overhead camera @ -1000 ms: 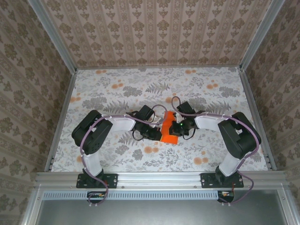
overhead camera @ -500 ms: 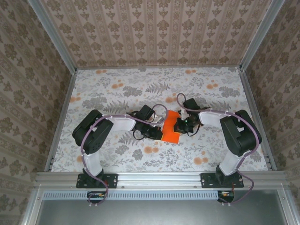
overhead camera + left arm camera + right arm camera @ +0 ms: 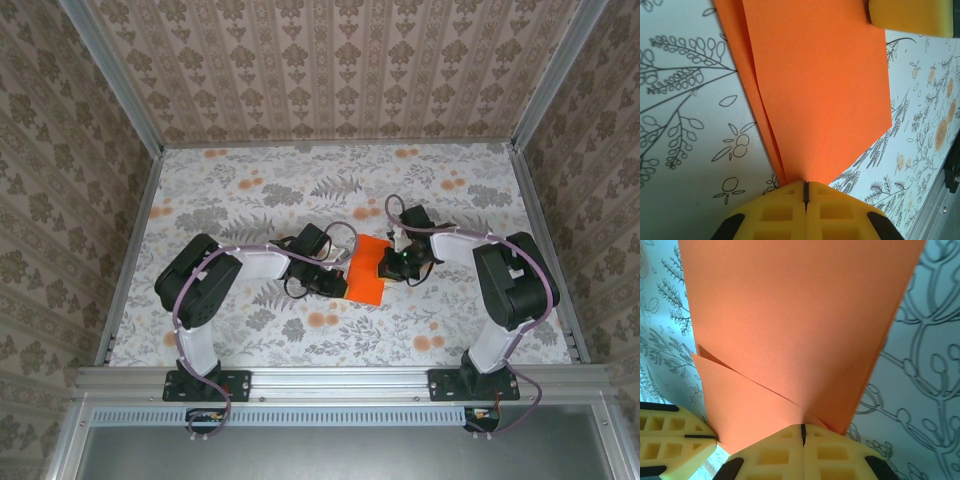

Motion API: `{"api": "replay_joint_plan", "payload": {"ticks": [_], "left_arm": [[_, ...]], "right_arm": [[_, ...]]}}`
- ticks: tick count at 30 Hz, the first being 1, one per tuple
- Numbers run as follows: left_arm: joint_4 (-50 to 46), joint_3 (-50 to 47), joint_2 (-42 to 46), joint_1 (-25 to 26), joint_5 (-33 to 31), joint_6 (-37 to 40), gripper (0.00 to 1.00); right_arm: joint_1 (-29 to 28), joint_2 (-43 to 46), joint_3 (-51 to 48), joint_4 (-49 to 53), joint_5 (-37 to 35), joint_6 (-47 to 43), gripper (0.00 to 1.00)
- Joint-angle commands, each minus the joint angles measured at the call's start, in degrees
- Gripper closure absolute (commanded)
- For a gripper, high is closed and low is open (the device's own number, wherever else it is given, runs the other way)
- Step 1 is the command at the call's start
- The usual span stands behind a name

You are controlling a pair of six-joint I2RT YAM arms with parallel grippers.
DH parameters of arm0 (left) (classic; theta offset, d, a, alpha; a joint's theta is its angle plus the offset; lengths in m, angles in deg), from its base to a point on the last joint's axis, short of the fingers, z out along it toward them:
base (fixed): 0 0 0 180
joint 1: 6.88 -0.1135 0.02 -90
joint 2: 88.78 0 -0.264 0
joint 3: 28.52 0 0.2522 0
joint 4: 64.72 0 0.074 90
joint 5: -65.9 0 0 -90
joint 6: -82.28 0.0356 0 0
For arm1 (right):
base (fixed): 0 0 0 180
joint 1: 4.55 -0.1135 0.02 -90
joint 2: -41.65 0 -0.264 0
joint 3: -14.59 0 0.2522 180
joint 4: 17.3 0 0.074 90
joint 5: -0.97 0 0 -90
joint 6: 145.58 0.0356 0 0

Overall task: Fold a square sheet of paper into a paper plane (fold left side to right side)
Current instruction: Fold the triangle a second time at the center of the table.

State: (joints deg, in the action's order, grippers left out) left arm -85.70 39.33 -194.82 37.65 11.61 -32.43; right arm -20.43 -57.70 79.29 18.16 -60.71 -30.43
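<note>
The square sheet of paper [image 3: 367, 272] is bright orange and lies at the table's middle, folded into overlapping layers, broad rather than dart-shaped; no finished paper plane is in view. My left gripper [image 3: 338, 284] is at its lower left edge. In the left wrist view two layers of the sheet [image 3: 815, 85] run together into the left gripper's [image 3: 805, 184] shut jaws. My right gripper [image 3: 390, 266] is at the sheet's right edge. In the right wrist view the sheet [image 3: 800, 315] dimples into the right gripper's [image 3: 802, 427] shut jaws. The left gripper's fingers [image 3: 670, 440] show beside it.
The table [image 3: 250, 200] has a flower-printed cover, with papered walls on three sides. A metal rail [image 3: 340, 380] runs along the near edge, where both arm bases are bolted. Free surface lies behind and to both sides of the sheet.
My right gripper has moved right and slightly back, and more of the orange sheet now shows between the two grippers. The left gripper has stayed in place.
</note>
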Motion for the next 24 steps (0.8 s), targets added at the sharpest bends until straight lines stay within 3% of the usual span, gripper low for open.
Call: {"api": "replay_joint_plan", "payload": {"ticks": [1,8,14,19,24], "left_arm": [[-5.8,-1.4,-2.1,-0.4,-3.6,-0.4,0.95],[-5.7,-1.2,-1.8,-0.4,-3.6,-0.2,0.95],[-5.4,-1.2,-1.2,-0.5,-3.6,-0.2,0.94],[-5.2,-1.1,-0.6,-0.4,-3.4,-0.4,0.94],[-5.7,0.3,0.9,-0.4,-2.9,-0.5,0.94]], "right_arm": [[2.4,-1.6,1.2,3.8,-6.6,-2.2,1.00],[3.4,2.4,1.8,4.3,-5.8,-2.8,1.00],[-0.6,6.8,0.5,1.8,-1.4,0.4,1.00],[-4.9,3.5,0.0,-1.8,0.0,3.6,1.00],[-5.3,-1.0,0.2,-1.8,-1.7,4.2,1.00]]}}
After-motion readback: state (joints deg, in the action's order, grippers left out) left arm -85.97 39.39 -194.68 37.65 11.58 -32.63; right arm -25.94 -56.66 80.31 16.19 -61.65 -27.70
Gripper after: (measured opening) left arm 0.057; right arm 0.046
